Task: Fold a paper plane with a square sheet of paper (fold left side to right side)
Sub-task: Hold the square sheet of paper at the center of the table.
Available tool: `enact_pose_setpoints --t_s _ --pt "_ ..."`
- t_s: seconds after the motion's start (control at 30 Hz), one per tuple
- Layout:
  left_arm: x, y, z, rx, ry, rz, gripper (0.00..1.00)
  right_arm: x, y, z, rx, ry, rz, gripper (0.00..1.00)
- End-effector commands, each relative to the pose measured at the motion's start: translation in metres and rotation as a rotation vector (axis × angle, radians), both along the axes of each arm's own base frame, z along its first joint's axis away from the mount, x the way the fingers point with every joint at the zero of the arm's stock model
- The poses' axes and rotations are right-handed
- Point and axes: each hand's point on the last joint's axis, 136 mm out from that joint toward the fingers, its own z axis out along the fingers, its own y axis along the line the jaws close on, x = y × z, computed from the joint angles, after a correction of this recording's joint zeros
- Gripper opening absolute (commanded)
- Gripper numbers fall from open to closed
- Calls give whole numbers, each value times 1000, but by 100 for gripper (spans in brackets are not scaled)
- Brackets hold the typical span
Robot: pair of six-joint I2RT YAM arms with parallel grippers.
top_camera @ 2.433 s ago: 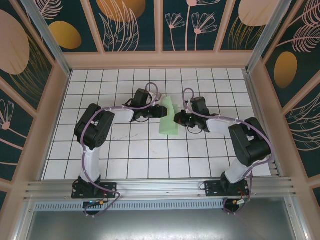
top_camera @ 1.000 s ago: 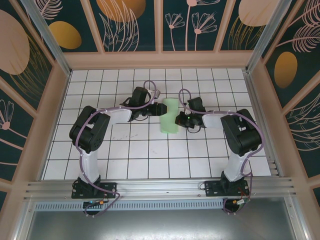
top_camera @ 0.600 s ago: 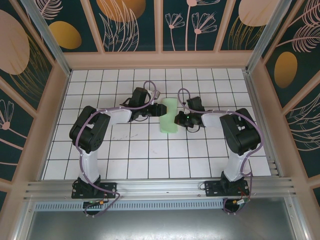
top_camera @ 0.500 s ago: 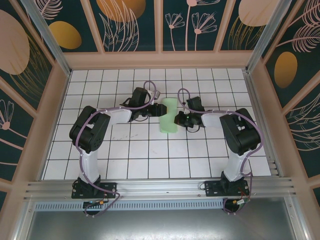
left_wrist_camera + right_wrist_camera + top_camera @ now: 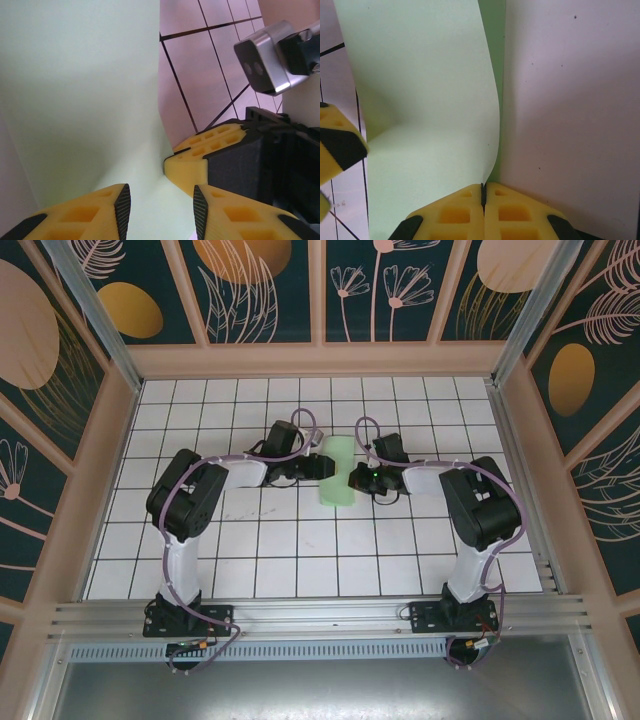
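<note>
- Top external view: the paper (image 5: 338,490) lies mid-table (image 5: 250,540) as a narrow folded strip running near to far, between the two claws.
- The left claw (image 5: 322,466) sits at the strip's left edge and the right claw (image 5: 356,480) at its right edge.
- Left wrist view: the left claw's fingers (image 5: 100,210) are spread, with paper showing in the gap and beneath them. Nothing is pinched between them.
- Right wrist view: the right claw's tips are pressed together on the paper's edge, which curls up into them. The sheet bows rather than lying flat.
- Change: a couple of seconds back the strip stood taller and more slanted. Now it looks lower and squarer to the tiles. The left arm's elbow has swung, and its claw has slid slightly nearer along the left edge. The right claw has moved down.
- Meaning, as I judge it: the left-to-right fold is laid over and pinned by the right claw, with the left claw placed to press the crease. The bow suggests the crease isn't set yet, so letting go early could let the flap spring back.
</note>
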Motion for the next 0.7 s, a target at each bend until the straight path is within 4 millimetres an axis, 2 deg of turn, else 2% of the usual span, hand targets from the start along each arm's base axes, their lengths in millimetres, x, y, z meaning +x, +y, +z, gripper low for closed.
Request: enact_pose_setpoints --t_s 0.0,0.23,0.67 --pt "-6 1 -18 31 25 -8 41 -4 5 6 -4 -9 24 9" --pt "-7 7 -30 73 36 6 41 -1 5 20 11 -41 23 15" --pt "-7 8 -31 77 33 7 41 -4 6 32 29 -54 29 22"
